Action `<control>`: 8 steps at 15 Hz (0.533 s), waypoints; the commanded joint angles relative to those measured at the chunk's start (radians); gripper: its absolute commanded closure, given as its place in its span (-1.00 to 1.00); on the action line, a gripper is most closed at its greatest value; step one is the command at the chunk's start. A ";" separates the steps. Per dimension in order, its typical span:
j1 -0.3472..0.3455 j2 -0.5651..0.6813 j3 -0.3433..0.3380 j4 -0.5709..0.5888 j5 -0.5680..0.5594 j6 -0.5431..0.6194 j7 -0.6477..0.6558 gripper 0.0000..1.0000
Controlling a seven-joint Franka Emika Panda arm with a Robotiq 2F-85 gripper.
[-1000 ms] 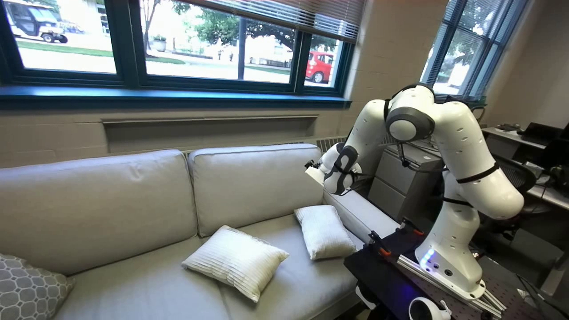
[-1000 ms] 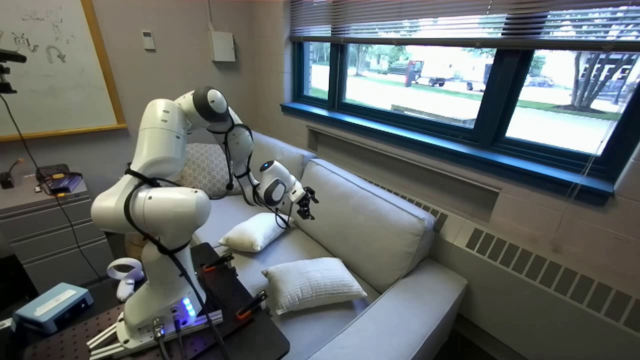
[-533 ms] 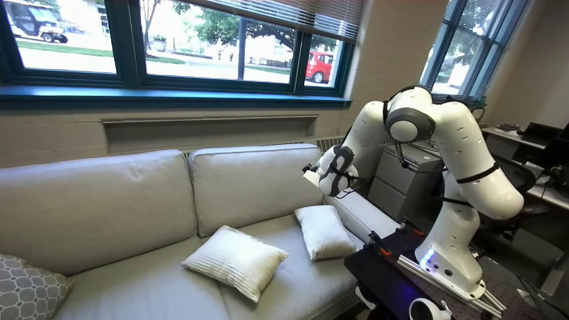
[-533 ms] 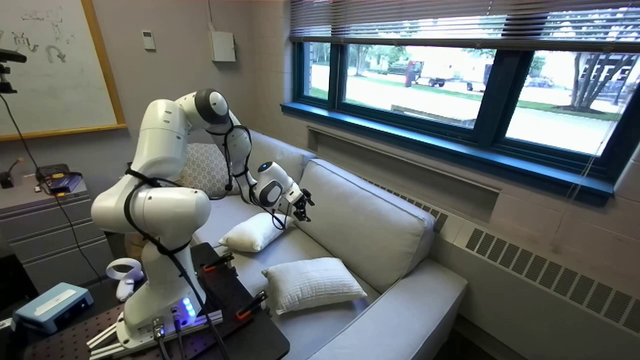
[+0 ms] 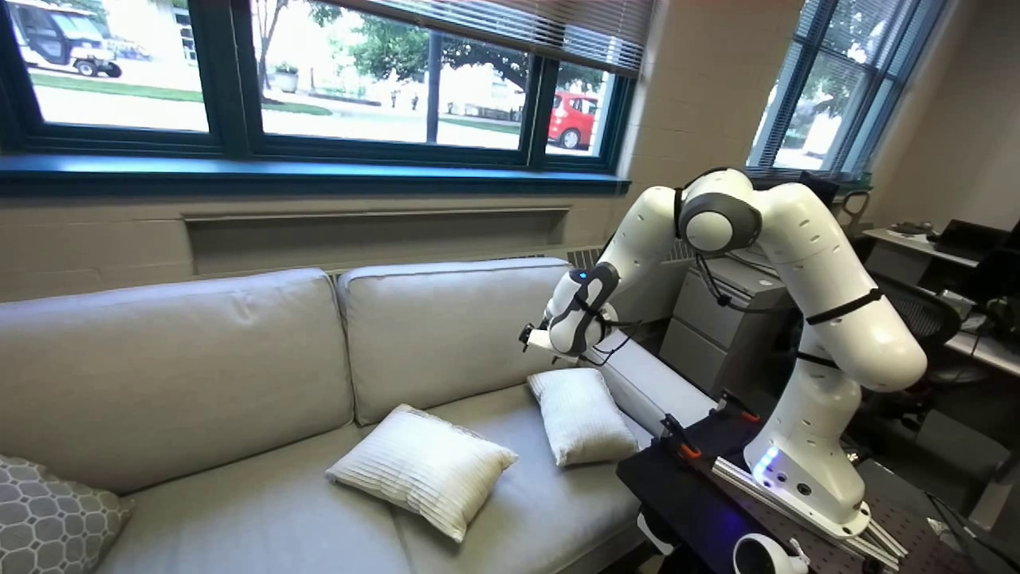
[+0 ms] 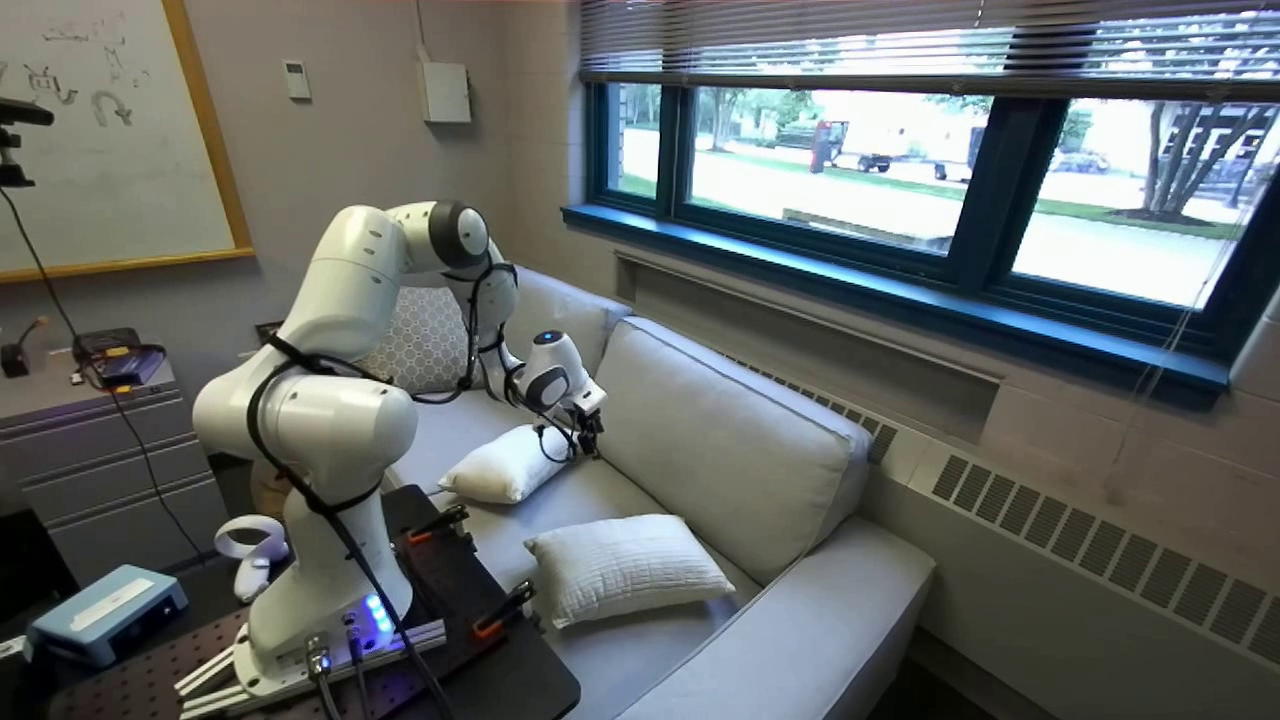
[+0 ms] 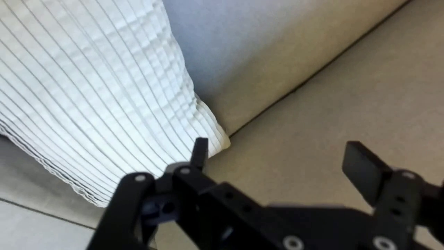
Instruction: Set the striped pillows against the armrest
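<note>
White striped pillow [image 7: 100,93]: left of pincer [image 7: 278,153], wrist view | jaws: spread | armrest [image 6: 830,610]: right of pincer, both exterior views

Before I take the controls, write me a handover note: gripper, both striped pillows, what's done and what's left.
Gripper: open, holding nothing, above the sofa; a striped pillow shows beside it in the wrist view, which one I cannot tell.
Nearer pillow: lies on the sofa beside the armrest, not propped up; whether they touch is unclear.
Farther pillow: lies farther along the sofa, apart from the armrest.
Done: neither pillow stands propped against the armrest.
Left: bring the farther pillow over, and probably prop the nearer pillow too.
</note>
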 commanded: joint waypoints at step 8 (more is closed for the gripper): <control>-0.132 0.208 0.078 0.266 -0.159 -0.285 -0.039 -1.00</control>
